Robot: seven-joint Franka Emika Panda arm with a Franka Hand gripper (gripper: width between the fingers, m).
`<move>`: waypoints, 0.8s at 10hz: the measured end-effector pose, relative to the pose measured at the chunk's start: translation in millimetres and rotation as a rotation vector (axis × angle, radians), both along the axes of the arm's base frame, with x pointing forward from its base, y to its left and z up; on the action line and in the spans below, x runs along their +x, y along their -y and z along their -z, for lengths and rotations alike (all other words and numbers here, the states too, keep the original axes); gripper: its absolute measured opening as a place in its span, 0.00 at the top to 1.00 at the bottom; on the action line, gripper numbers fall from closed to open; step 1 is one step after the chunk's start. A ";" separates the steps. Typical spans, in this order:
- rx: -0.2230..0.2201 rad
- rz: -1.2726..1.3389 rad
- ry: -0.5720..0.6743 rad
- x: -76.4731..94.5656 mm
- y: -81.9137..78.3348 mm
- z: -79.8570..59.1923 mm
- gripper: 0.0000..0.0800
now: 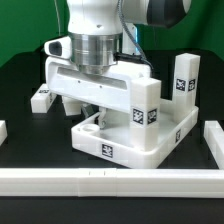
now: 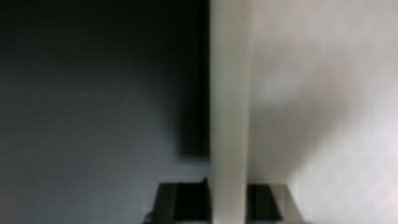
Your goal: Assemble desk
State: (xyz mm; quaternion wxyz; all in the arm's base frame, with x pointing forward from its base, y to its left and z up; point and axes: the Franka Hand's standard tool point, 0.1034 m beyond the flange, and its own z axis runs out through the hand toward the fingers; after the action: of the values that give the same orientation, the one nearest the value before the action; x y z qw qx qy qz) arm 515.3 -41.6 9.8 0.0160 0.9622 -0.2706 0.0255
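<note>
The white tray-like tabletop (image 1: 165, 148) lies in the middle of the black table. One white tagged leg (image 1: 146, 103) stands upright at its front corner on the exterior view's right. A second leg (image 1: 183, 75) stands upright behind it at the right. A third leg (image 1: 40, 98) lies on the table at the left. My gripper (image 1: 95, 108) reaches down onto the tabletop's far left side. In the wrist view my gripper (image 2: 228, 205) has its dark fingers (image 2: 178, 203) closed on either side of the tabletop's thin white wall (image 2: 228, 100).
A long white border rail (image 1: 100, 181) runs along the front, with ends showing at the right (image 1: 213, 135) and left (image 1: 3, 130). A white shape (image 1: 57, 50) behind the arm is too hidden to name.
</note>
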 end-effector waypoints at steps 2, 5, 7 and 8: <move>-0.006 -0.100 0.007 8.3 -12.4 0.2 0.92; -0.016 -0.275 0.002 9.1 -8.6 -0.7 0.92; -0.032 -0.392 0.005 13.8 -13.4 -1.0 0.92; -0.039 -0.440 0.010 19.0 -16.8 -1.9 0.92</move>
State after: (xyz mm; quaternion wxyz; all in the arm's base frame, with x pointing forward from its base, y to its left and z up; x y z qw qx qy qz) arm 534.3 -24.8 11.8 0.0274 0.9974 -0.0538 0.0383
